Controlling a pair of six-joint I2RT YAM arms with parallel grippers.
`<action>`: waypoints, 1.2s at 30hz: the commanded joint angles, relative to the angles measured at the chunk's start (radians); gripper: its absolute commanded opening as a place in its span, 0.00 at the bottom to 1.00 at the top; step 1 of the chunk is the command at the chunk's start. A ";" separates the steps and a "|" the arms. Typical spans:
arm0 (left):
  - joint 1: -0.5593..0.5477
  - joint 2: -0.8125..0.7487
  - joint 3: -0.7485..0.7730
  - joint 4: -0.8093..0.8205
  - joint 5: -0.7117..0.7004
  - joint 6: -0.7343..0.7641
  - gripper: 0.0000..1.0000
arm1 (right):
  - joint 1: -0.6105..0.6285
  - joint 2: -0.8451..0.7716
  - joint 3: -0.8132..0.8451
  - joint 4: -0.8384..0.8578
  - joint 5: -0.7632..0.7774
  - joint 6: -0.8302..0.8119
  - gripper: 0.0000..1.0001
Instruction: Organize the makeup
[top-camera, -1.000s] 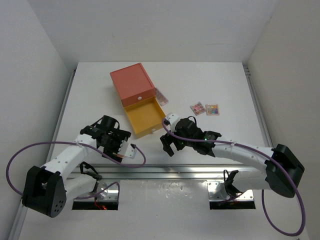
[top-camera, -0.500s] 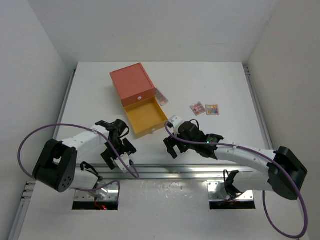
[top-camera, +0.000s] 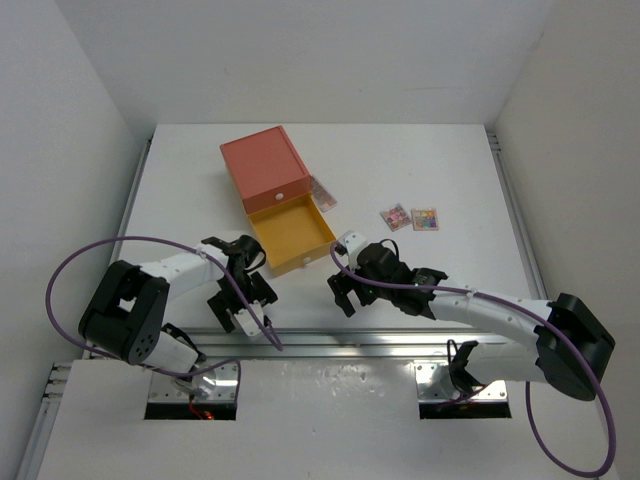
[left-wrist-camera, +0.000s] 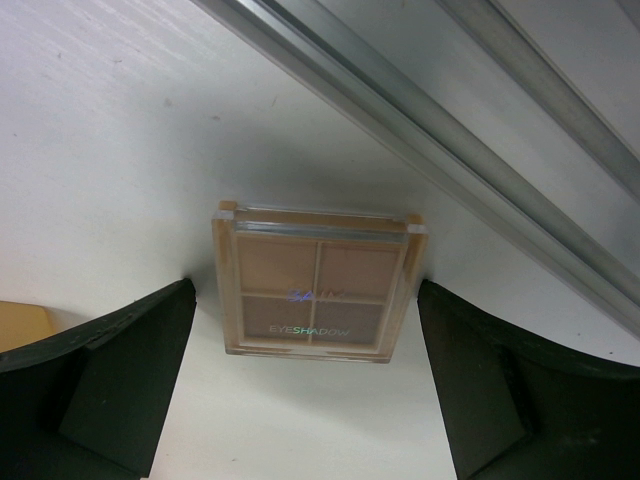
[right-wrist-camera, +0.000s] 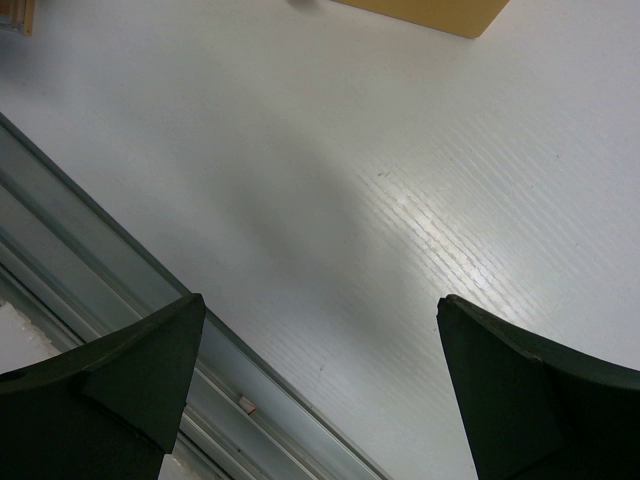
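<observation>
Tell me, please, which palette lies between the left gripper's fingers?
The tan four-pan eyeshadow palette by the metal rail sits inside the open left gripper; the two multicoloured palettes lie far off, right of the yellow drawer.

White-shelled left arm (top-camera: 175, 268) and right arm (top-camera: 490, 308) carry black joint housings (top-camera: 120, 320) at eight and four o'clock, looping purple cables (top-camera: 85, 255), and perhaps a tiny green light (top-camera: 413, 283).

Tan palette (left-wrist-camera: 315, 285) between left hand (left-wrist-camera: 308, 395) fingers, gaps both sides, metal rail (left-wrist-camera: 480, 170) close behind.
</observation>
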 joint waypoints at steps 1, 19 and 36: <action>-0.007 0.041 0.003 0.011 -0.012 0.101 0.98 | 0.003 -0.023 -0.003 0.009 0.021 0.012 0.99; -0.020 -0.126 0.197 -0.330 0.257 -0.265 0.33 | -0.133 -0.011 0.152 -0.172 0.153 0.052 0.99; 0.035 0.165 0.652 0.246 0.362 -1.290 0.33 | -0.651 0.296 0.552 -0.364 0.003 0.100 0.98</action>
